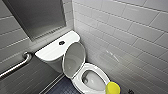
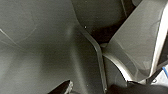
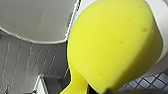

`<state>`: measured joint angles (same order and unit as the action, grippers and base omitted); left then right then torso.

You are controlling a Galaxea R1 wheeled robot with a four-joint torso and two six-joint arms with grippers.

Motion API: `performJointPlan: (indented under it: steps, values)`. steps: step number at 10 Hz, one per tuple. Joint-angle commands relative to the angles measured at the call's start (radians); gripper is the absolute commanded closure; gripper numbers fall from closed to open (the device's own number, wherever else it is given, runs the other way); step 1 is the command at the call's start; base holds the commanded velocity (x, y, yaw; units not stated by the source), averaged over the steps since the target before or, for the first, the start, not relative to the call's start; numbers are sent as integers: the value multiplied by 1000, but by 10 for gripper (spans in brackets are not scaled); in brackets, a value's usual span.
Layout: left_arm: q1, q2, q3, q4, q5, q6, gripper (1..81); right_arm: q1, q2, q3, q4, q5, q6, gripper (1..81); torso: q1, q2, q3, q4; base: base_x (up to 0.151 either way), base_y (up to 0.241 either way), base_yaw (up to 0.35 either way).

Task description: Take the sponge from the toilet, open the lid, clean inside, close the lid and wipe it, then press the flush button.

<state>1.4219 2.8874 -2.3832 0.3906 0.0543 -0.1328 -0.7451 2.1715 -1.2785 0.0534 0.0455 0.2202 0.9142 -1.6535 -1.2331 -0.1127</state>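
Observation:
The white toilet (image 1: 79, 80) stands in a tiled corner with its oval lid (image 1: 73, 58) raised against the tank, so the bowl is open. A small dark flush button (image 1: 61, 43) sits in the flat tank cover. The yellow sponge (image 1: 112, 88) hangs just past the bowl's near right rim. In the right wrist view the sponge (image 3: 112, 45) looms large, pinched at its lower end by my shut right gripper (image 3: 96, 90), with the bowl's white rim behind it. A dark fingertip (image 2: 62, 88) of my open left gripper shows before dim grey surfaces, holding nothing.
A metal grab bar (image 1: 15, 66) runs along the left wall below a dark recessed panel (image 1: 37, 17). White tiled wall (image 1: 125, 37) closes in tight on the toilet's right. Dark floor (image 1: 60, 87) lies to the left of the bowl.

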Motion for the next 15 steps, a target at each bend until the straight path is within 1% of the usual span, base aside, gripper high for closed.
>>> performJointPlan:
  steps: [1, 2, 4, 6, 7, 9, 10, 11, 12, 14, 15]
  values:
    - [12, 20, -10, -10, 68, 2, 10, 206, 35, -85, 85, -174, 5, 811, 0, 0, 0, 0, 0, 0, 0]
    - [12, 26, -25, -12, 68, 2, 10, 241, 73, -126, 92, -197, 5, 811, 0, 0, -5, 0, 0, 0, 0]
    - [12, 41, -59, -21, 67, 1, 10, 305, 209, -299, 111, -263, 7, 811, 0, 0, -8, 0, 0, 0, 0]
    - [12, 47, -74, -36, 67, 1, 10, 345, 347, -465, 114, -328, 7, 811, 0, 0, -8, 0, 0, 0, 0]
    - [12, 47, -76, -41, 67, 1, 10, 358, 383, -501, 115, -329, 7, 811, 0, 0, -8, 0, 0, 0, 0]
    - [12, 50, -76, -44, 67, 1, 10, 384, 429, -545, 115, -334, 7, 811, 1, 0, -8, 0, 0, 0, 0]
    - [12, 52, -76, -42, 67, 1, 10, 393, 438, -556, 115, -334, 7, 811, 1, 0, -8, 29, 0, 0, 0]
    - [12, 52, -76, -42, 67, 1, 10, 404, 445, -559, 115, -334, 7, 811, 1, 0, -8, 53, 0, 0, 0]
    - [12, 52, -76, -42, 67, 1, 10, 414, 451, -562, 114, -334, 21, 811, 1, 0, -8, 15, 0, 0, 0]
    - [12, 52, -76, -44, 67, 1, 10, 437, 457, -580, 111, -334, 34, 811, 1, 0, -8, 44, 0, 0, 0]
    - [12, 52, -77, -44, 67, 1, 10, 445, 475, -614, 112, -334, 36, 811, 1, 0, -42, 45, 0, 0, 0]
